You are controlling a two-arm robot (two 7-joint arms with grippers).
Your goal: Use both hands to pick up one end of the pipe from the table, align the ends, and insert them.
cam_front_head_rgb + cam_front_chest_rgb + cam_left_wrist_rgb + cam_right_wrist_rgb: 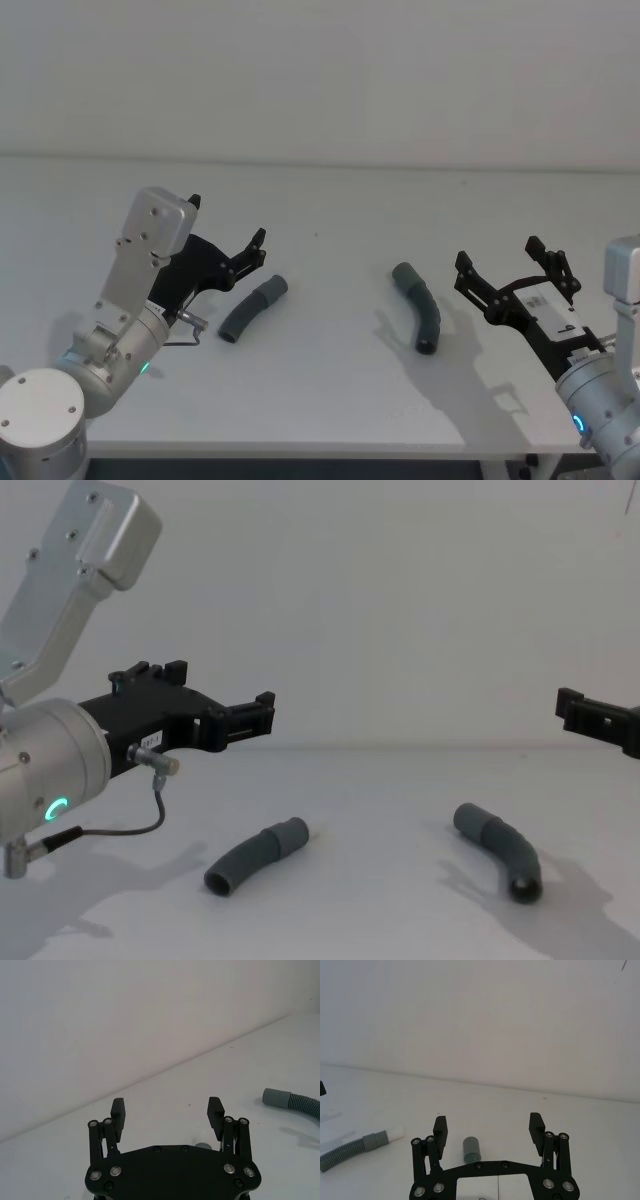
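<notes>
Left gripper (pixel 228 222): raised off the table (pixel 330 390) on the left side, pointed forward and toward the middle, fingers (pixel 118 1110) spread wide, nothing between them. Below its fingertips and not touching them, flat on the white surface, left pipe piece (pixel 255 307): smooth cuff (pixel 276 288) toward the far right, dark hollow mouth (pixel 229 336) toward the near left. Same piece from the right wrist camera: a ribbed grey length ending in a grey cuff with a narrower white tip (pixel 395 1133). Right gripper (pixel 498 255): on the right side, also clear of the table, aimed toward the middle, fingers parted and empty. Right pipe piece (pixel 420 305): lying just left of that gripper, near but apart from it, far-end cuff (pixel 404 272) away from the robot, open mouth (pixel 426 347) at the near end; from the right wrist camera, cuff end-on, low between the two spread fingers. Well apart, the two pieces, bare table between them. Green ring (pixel 58 806) aglow on the left arm's silver wrist in the chest view.
</notes>
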